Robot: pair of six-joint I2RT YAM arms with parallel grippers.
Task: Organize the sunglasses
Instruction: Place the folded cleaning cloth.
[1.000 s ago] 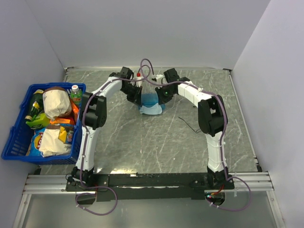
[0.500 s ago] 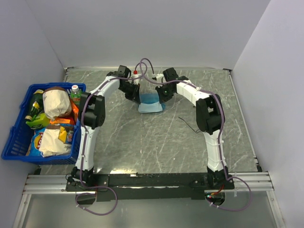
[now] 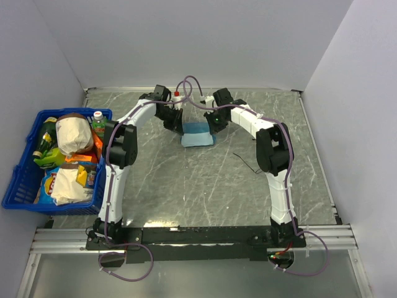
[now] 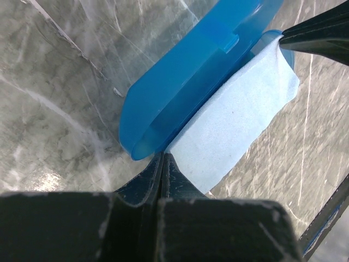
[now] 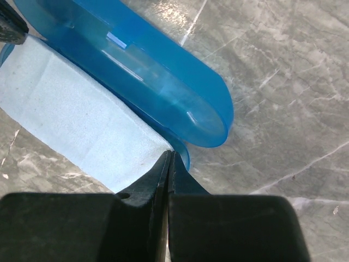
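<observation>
Sunglasses (image 3: 245,162) lie on the grey marbled table (image 3: 186,192), out in the open to the right of the blue case (image 3: 197,129) and close beside the right arm's upper joint. From above they show only as a very thin black line, wire-like, running at a slant. They look shorter than the case and touch neither claw. Finer detail of lenses or arms is too small to make out.

The case is see-through blue, oblong with rounded ends, and stands open near the back of the table. A pale blue cloth (image 4: 234,120) is spread over its lower half, with a sliver of blue rim peeking from under the cloth's edge in the right wrist view.

The left claw (image 4: 162,162) is clenched tight on one corner of the cloth, its two dark fingers pressed together with no gap. The right claw (image 5: 170,158) is clenched the same way on the corner at the other end. Each wrist view shows the other claw's dark tip at the far corner of the cloth.

A blue basket (image 3: 18,186) full of groceries sits at the table's left edge, well apart from the rest.
</observation>
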